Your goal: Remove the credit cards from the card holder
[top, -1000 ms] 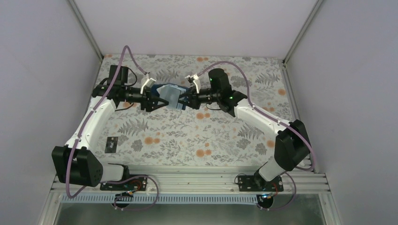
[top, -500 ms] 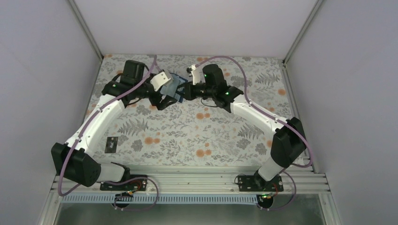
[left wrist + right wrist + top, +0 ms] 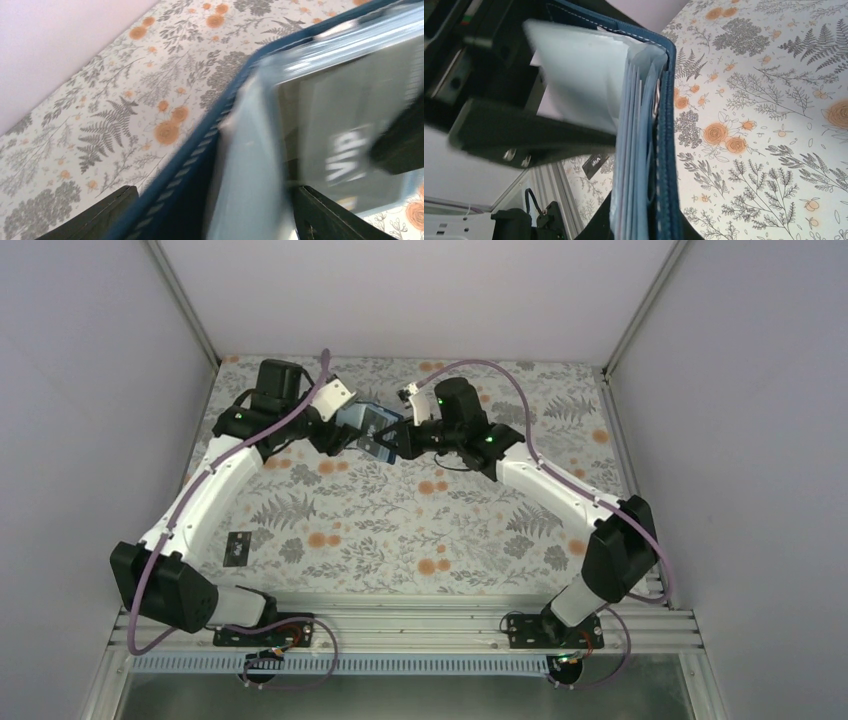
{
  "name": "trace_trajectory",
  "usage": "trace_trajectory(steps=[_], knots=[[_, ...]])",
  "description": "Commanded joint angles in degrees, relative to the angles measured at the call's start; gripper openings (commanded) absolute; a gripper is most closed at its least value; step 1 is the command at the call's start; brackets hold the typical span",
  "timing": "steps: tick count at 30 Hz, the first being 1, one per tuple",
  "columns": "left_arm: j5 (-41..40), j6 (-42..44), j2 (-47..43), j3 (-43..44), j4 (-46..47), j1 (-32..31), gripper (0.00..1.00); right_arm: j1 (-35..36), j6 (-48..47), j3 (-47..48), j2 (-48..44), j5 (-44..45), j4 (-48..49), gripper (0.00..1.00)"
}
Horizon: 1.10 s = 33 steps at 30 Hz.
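Found card holder [image 3: 363, 425] raised above far end of desk [image 3: 400, 530] — clamped in right claw [image 3: 391, 443]. Noted left claw [image 3: 342, 436] spread apart, straddling it. Recorded black card [image 3: 237, 547] flat on desk — well apart.

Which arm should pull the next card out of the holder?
Left. The right gripper is shut on the card holder, holding it up. The left gripper is open, its jaws either side of the pocket pages, with the grey VIP card right ahead.

Floral table [image 3: 400, 530] bears one black card [image 3: 237, 547] lying flat
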Motion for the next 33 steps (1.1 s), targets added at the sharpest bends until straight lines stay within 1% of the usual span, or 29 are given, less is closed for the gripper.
trace_trajectory(steps=[1,4,7,10,13,18,23,27,29,30,31,32,33], knots=[[1.43,-1.61,0.93,0.68,1.36,4.73,0.75,0.61,-4.07,-0.1,-4.72,-8.34,0.19,0.04],[3.64,-1.83,0.72,-0.04,1.36,9.08,0.74,-0.08,-5.23,-0.3,-5.59,-9.06,-0.55,0.04],[9.41,-1.39,0.48,-0.27,0.92,13.54,0.74,-0.58,-5.75,-0.22,-5.33,-9.22,-1.8,0.04],[11.31,-0.07,0.07,-0.53,0.33,15.67,0.75,-0.86,-6.41,-1.13,-5.58,-10.05,-1.1,0.04],[12.77,1.84,-0.71,0.1,-1.04,17.11,0.79,-0.96,-7.61,-1.33,-5.63,-10.68,-1.16,0.04],[14.0,3.97,-1.87,3.86,-3.28,21.01,0.83,-1.08,-6.61,1.83,-3.03,-3.16,-5.2,0.04],[13.71,5.03,-1.45,7.05,-5.15,25.72,0.85,-1.14,-4.72,4.7,0.28,2.31,-8.09,0.04],[12.97,5.66,-2.22,9.15,-5.62,26.57,0.85,-1.12,-4.46,5.97,1.73,4.26,-9.12,0.04],[14.3,6.1,-2.9,10.54,-6.37,26.53,0.85,-1.14,-4.42,6.44,2.33,4.79,-9.56,0.04],[16.4,6.39,-3.24,11.25,-7.39,26.44,0.82,-1.14,-4.43,6.74,2.62,5.04,-9.77,0.04],[20.23,6.83,-3.7,11.95,-8.72,25.95,0.79,-1.14,-4.43,7.05,2.97,5.32,-9.99,0.04],[22.75,7.17,-4.17,12.35,-10.19,24.78,0.76,-1.14,-4.42,7.43,3.28,5.44,-10.13,0.04],[23.67,7.11,-4.94,12.45,-11.32,22.19,0.72,-1.14,-4.43,7.78,3.37,5.54,-10.24,0.04]])
